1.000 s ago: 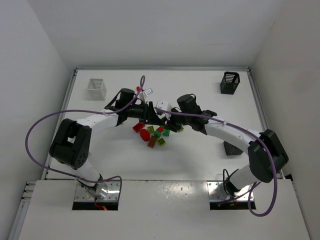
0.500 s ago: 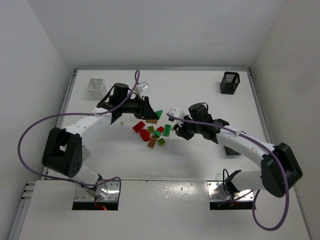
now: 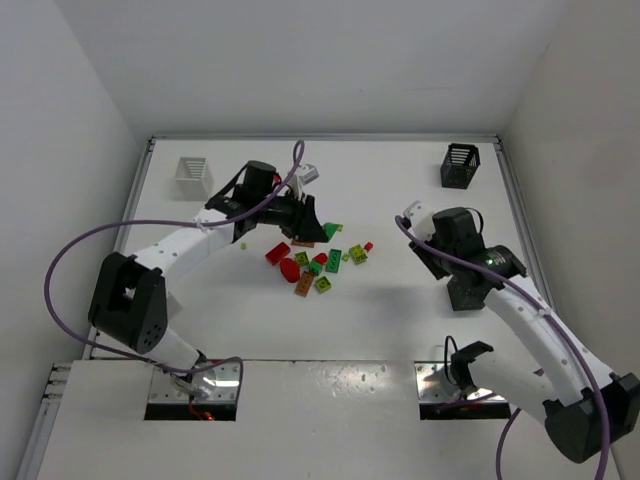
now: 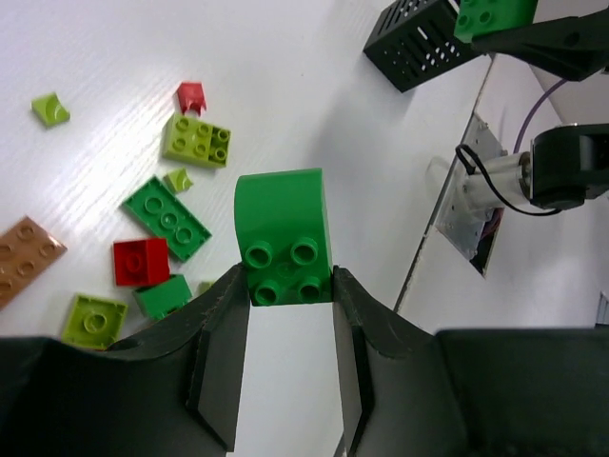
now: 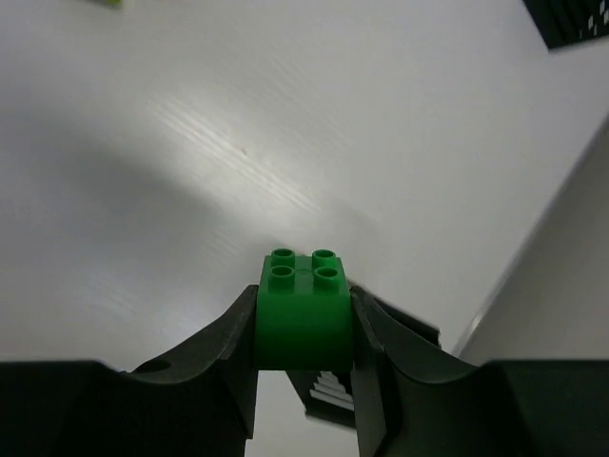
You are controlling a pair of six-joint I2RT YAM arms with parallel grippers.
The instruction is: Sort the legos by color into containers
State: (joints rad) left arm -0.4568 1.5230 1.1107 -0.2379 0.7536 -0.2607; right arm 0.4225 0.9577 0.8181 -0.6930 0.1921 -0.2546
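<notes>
Each arm holds a green brick up off the bench (image 3: 400,180). Judging by the task, both greens belong in one basket. Each arm would do well to centre its brick over the opening and lower it close to the rim before letting go, since such small pieces may bounce out.

The left end effector (image 4: 285,281) is partly closed and clamped on the sides of a curved green brick (image 4: 283,224). Its studs face the wrist camera, above the loose bricks (image 3: 316,266) at mid-bench. The right end effector (image 5: 304,297) is likewise clenched on a second green brick (image 5: 304,324), near the near black basket (image 4: 416,38) on the right. A white basket (image 3: 193,176) and a far black basket (image 3: 459,166) stand at the far corners.
</notes>
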